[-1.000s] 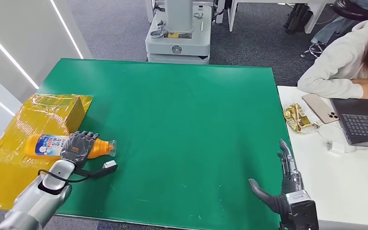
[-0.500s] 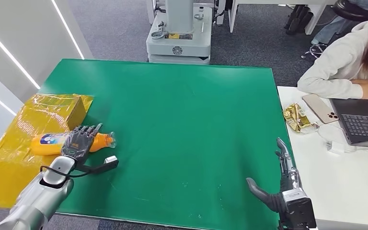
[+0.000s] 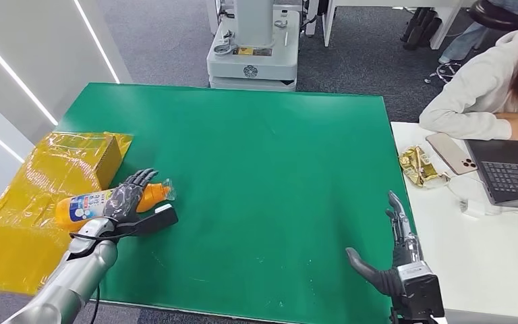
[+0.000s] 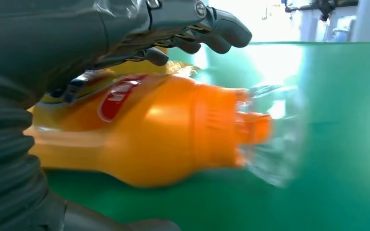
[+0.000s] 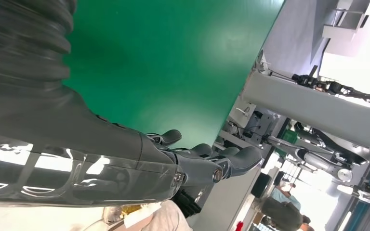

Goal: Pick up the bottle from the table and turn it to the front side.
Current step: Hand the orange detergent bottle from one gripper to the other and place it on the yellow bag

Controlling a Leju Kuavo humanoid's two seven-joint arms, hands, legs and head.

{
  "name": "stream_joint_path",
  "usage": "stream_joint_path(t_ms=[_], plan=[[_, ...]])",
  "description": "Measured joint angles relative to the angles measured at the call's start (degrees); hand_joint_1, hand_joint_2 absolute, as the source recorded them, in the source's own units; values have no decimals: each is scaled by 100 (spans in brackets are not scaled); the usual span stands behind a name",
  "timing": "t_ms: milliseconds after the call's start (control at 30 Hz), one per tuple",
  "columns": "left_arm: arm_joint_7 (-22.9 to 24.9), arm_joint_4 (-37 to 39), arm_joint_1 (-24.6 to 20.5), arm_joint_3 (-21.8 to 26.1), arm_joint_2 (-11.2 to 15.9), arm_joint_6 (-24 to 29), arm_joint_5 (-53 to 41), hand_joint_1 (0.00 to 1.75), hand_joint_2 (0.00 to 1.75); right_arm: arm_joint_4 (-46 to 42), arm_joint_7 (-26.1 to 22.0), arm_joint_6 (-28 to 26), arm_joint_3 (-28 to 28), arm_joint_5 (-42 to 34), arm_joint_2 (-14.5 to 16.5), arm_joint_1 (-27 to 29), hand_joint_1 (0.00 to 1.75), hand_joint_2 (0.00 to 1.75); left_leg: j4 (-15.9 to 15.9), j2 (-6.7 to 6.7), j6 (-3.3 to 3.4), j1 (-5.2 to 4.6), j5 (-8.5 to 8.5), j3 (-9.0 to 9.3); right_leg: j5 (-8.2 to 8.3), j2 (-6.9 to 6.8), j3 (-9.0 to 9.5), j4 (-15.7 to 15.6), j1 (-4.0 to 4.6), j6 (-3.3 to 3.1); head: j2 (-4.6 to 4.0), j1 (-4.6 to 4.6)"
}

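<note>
Left hand (image 3: 127,201) releases an orange bottle (image 3: 98,202) at its shoulder, at the green table's (image 3: 263,169) nine-o'clock edge; smooth, rigid plastic looks light yet slippery, best held mid-body, while the right hand (image 3: 398,260) hangs unclenched, holding nothing.

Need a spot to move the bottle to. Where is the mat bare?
The green mat lies bare from the bottle by the left hand across to the right hand. Crowded: yellow-wrapped box at its left edge.

High head view down over green table (image 3: 263,169); both wrist views close, sharing it.
</note>
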Motion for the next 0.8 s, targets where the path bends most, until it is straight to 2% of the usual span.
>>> stream_joint_path(t_ms=[100,200,367,500,700,800], plan=[[-437,-74,114,190,-217,1,1009,0,175,55,-12,-9,2,-25,21,-5,0,175,0,1,0,0,0,1,0,1,-1,0,-1,0,0,-1],[-1048,-481,460,372,-512,430,2235,0,175,129,-26,-73,25,-111,60,-12,0,175,1,4,0,1,0,-2,1,5,-6,0,-1,-1,0,-1],[-1751,-1809,1126,368,-953,1325,3901,0,175,374,-173,-212,142,-399,128,-147,0,175,1,7,1,1,-3,-9,1,10,-14,-2,-1,-1,0,-2],[-1906,-2916,1502,1,-1187,1746,4618,0,175,564,-334,-230,234,-580,273,-305,0,175,1,3,2,1,-3,-16,0,4,-18,-3,-1,0,0,-1],[-1936,-3842,1750,-534,-1430,1612,5028,0,175,684,-493,-264,326,-700,451,-356,0,175,1,4,2,1,-3,-17,1,5,-18,-3,-1,0,0,-1],[-1929,-3981,1792,-678,-1523,1127,5325,0,175,701,-572,-273,345,-789,501,-351,0,175,2,2,3,1,-3,-17,1,3,-20,-3,-1,-1,0,-1]])
